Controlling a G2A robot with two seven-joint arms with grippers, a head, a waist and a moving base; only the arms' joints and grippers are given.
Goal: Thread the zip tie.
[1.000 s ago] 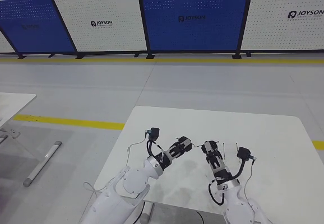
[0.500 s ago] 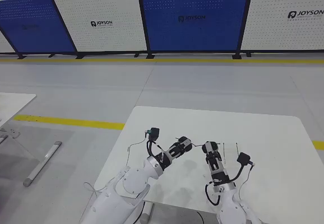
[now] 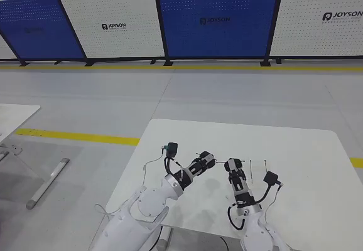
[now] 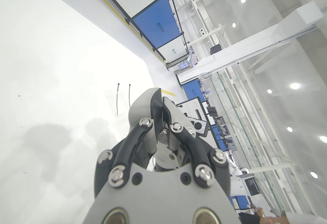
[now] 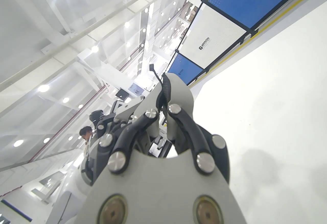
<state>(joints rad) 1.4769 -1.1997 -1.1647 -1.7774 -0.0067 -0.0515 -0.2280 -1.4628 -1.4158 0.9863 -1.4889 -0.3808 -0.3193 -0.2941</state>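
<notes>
Top view: white table (image 3: 294, 144), both arms over its near half. The left gripper (image 3: 208, 158) points right and slightly far. The right gripper (image 3: 233, 164) sits just to its right and points far; the two tips are near each other but apart. Two loose ties (image 3: 250, 167) lie flat on the table just right of the right gripper, side by side, parallel, each running near to far and neither touching the other. Left wrist view: the left gripper (image 4: 161, 93) has its fingers drawn together, with only a dark sliver between the pads. Cannot tell whether anything is pinched there. It is held above the table (image 4: 51, 44), and the loose ties (image 4: 117, 100) lie on the surface beyond the fingertips, heads at their far ends. Right wrist view: the right gripper (image 5: 164, 82) is clamped on a black zip tie (image 5: 152, 70). The strap runs between the pads, and its short end with the square head sticks out past the fingertips, bent a little to one side. The gripper is tilted upward, clear of the table (image 5: 268, 107), so the zip tie is off the surface and held by this gripper alone as far as this view shows.
</notes>
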